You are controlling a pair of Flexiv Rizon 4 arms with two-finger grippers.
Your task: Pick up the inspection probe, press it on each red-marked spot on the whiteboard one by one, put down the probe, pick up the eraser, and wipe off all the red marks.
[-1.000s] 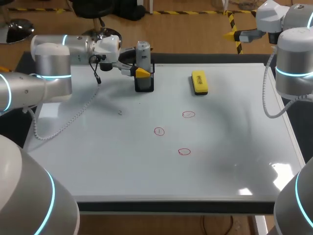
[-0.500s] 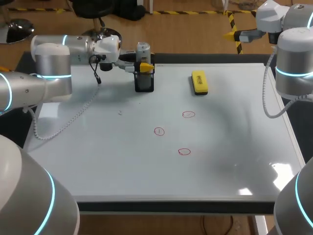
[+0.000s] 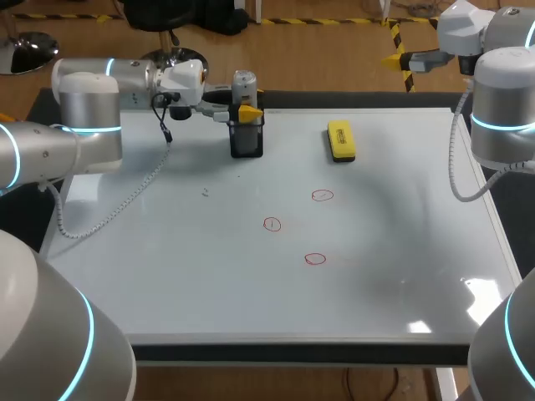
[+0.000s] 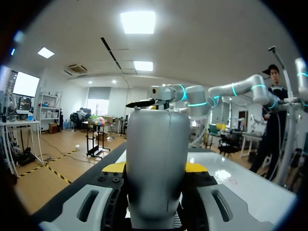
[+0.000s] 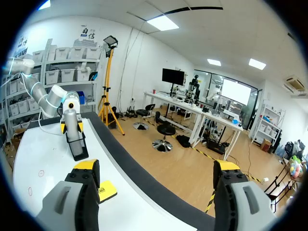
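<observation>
I am pinching the probe (image 3: 243, 85) from both sides with my left hand (image 4: 156, 168), as far as I can judge. The probe is standing upright in its black holder (image 3: 247, 142) at the whiteboard's (image 3: 167, 276) far edge, left of middle. Three red marks (image 3: 272, 224) are lying mid-board, and the eraser (image 3: 340, 139) is lying right of the holder. My right hand (image 5: 156, 166) is hanging spread past the far right corner. If I am lifting at a slant, the probe may be dragging the holder up or tipping it. A second ago the left fingers were sitting open; they have since closed onto the probe's body.
</observation>
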